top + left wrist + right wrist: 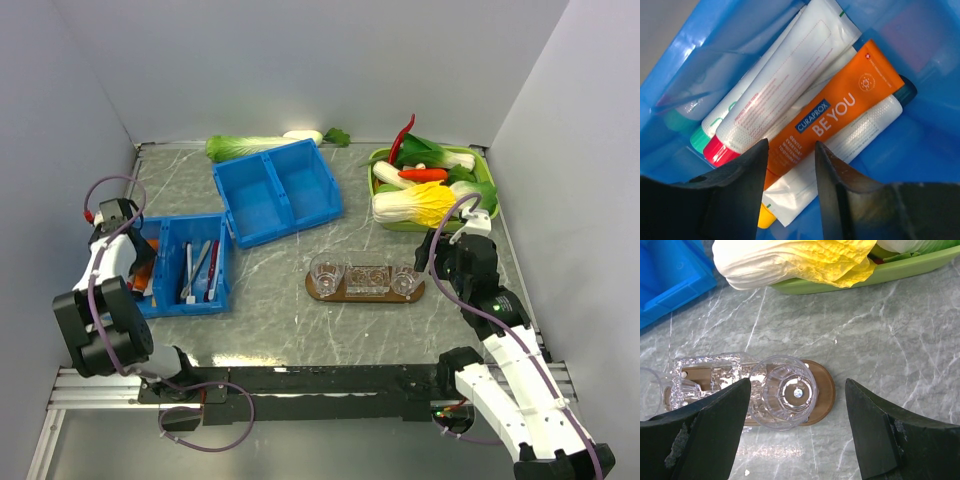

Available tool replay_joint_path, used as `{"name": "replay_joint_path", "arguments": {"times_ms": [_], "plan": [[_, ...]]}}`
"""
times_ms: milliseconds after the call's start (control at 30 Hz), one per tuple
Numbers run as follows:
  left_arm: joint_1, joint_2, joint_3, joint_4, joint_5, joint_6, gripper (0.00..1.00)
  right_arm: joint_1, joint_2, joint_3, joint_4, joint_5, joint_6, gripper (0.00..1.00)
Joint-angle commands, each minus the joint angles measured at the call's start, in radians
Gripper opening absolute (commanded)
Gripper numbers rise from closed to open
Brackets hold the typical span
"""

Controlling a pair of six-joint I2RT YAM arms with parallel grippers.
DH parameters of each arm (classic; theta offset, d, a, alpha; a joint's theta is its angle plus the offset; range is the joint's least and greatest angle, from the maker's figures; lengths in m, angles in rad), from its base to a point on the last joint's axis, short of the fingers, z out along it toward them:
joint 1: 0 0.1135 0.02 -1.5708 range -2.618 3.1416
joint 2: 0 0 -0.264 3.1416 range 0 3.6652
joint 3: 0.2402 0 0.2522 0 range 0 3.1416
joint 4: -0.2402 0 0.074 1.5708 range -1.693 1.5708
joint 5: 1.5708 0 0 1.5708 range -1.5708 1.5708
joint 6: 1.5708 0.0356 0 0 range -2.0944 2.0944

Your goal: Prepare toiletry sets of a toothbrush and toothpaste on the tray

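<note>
From above, you have the tray (366,297) at about 4 o'clock of the table's middle, with two clear cups (368,277) and a clear box between them on it; the brushes (198,270) lie in the blue bin (225,272) at 9 o'clock. On your left wrist camera, the left gripper (790,165) hangs low in that bin with its jaws parted, an orange tube (840,115) under the gap (contact unclear) and a pink-capped white tube (785,85) at its 10 o'clock. On your right wrist camera, the right gripper (797,385) is spread wide above the tray's end cup (782,397), gripping nothing; a cabbage (790,260) lies at 12 o'clock.
</note>
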Motion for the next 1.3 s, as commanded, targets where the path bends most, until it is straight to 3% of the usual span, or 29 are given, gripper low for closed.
{"name": "replay_joint_path", "arguments": {"times_ms": [0, 867, 1267], "plan": [[-0.001, 0.053, 0.05, -0.017, 0.011, 0.005, 0.49, 0.005, -0.013, 0.026, 0.017, 0.016, -0.009, 0.83], [-0.002, 0.252, 0.128, -0.077, 0.034, 0.017, 0.47, 0.005, -0.001, 0.023, 0.024, 0.018, -0.012, 0.83], [-0.005, 0.15, 0.092, -0.057, 0.033, 0.017, 0.07, 0.007, -0.013, 0.021, 0.023, 0.026, -0.012, 0.83]]}}
